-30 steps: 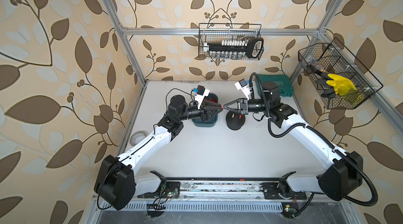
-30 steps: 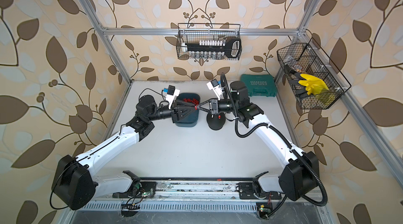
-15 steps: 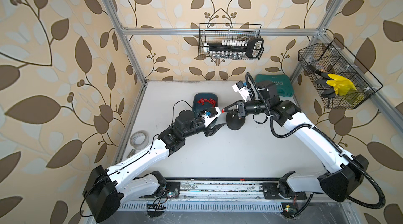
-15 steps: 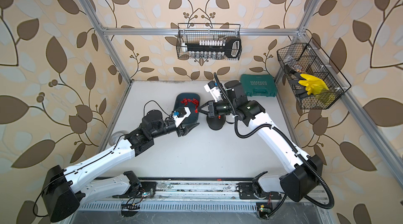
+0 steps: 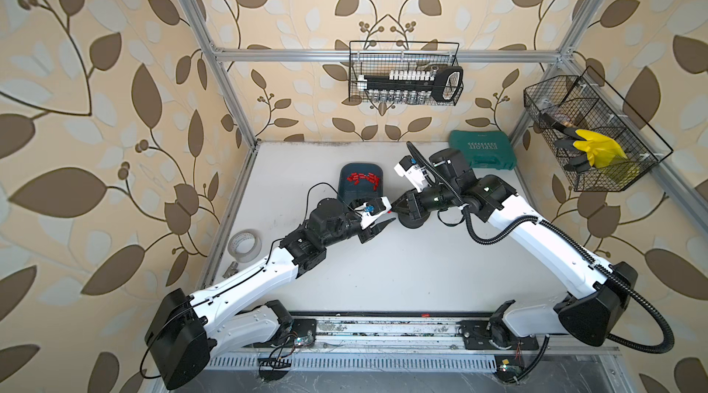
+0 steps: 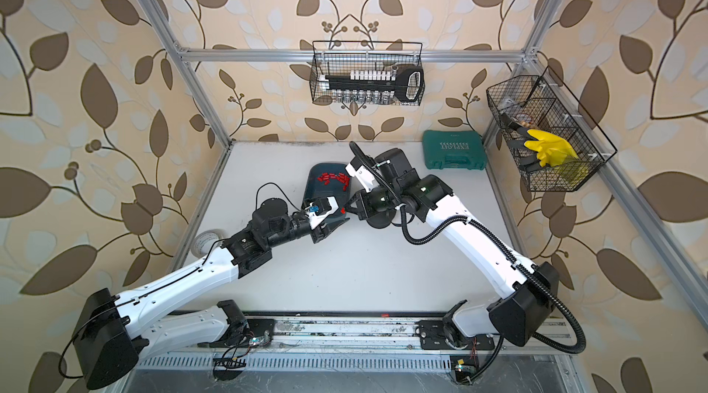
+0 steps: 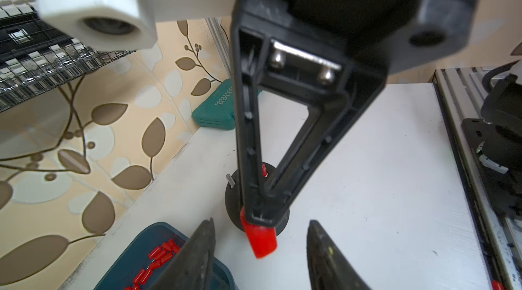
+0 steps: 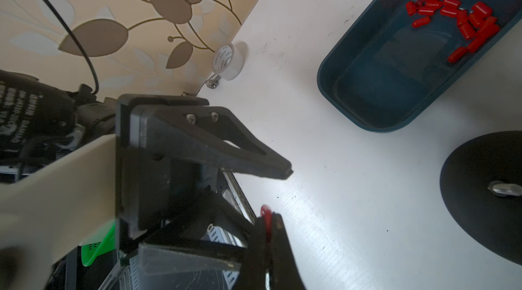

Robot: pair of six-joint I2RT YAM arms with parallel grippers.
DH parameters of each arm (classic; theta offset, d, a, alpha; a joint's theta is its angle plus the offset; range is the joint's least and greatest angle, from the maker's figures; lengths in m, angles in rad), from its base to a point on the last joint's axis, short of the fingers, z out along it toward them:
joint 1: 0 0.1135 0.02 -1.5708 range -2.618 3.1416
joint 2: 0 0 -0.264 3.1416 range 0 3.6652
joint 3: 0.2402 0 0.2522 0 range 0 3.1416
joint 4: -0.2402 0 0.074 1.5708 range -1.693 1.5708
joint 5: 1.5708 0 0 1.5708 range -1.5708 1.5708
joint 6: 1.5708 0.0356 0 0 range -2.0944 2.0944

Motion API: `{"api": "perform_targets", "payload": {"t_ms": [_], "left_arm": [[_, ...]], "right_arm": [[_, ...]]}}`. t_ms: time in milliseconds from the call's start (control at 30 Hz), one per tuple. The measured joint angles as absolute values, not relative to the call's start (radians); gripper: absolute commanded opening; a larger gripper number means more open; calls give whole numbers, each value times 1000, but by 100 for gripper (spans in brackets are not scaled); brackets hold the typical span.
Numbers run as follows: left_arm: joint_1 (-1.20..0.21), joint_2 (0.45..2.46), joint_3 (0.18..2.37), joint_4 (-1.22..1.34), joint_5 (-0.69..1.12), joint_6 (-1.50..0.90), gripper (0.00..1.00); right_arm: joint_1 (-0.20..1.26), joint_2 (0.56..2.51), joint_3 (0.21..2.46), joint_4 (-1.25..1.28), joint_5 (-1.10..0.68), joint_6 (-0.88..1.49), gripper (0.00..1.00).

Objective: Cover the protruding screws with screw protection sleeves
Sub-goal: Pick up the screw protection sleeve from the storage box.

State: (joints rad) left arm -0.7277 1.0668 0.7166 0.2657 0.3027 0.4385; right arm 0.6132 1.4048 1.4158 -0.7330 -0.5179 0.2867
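Both arms rise from bases on the metal rail [image 5: 383,328] at the front edge of the white desk [image 5: 402,276]. They slope inward so that the two grippers meet tip to tip over its middle.

The left arm bends sharply at the elbow, with the wrist low and nearly level. A roll of clear tape [image 5: 245,244] lies beside its forearm at the desk's left edge. The left gripper [image 5: 387,217] stands open, its black wedge-shaped fingers [image 7: 203,249] spread with nothing clamped.

The right arm reaches further, with the wrist turned toward the left arm. The right gripper [image 5: 395,209] is closed on the held sleeve [image 7: 260,239], a smooth red plastic cap projecting from the pinched tips in front of the left gripper's gap.

Just behind the tips sits the dome base [image 8: 480,203], matte black and round. The protruding screws [image 7: 230,181] are thin silver pins rising from it; one carries a red cap [image 7: 264,170].

Beyond it, the tray [image 8: 395,82], dark blue moulded plastic with rounded corners, holds the loose screw protection sleeves [image 5: 363,179] at its far end.

Farthest back, a ribbed green case [image 5: 482,149] lies in the far right corner. Two black wire baskets [image 5: 402,73] hang on the frame.
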Motion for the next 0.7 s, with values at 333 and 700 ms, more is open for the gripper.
{"api": "perform_targets", "payload": {"t_ms": [333,700], "left_arm": [[-728,1063,717,265,315,435,33],[-725,1085,723,250,324,431,18]], "right_arm": [[622,1406,1419,-738,-505,279,3],[623,1406,1419,-738,-506,283,3]]}}
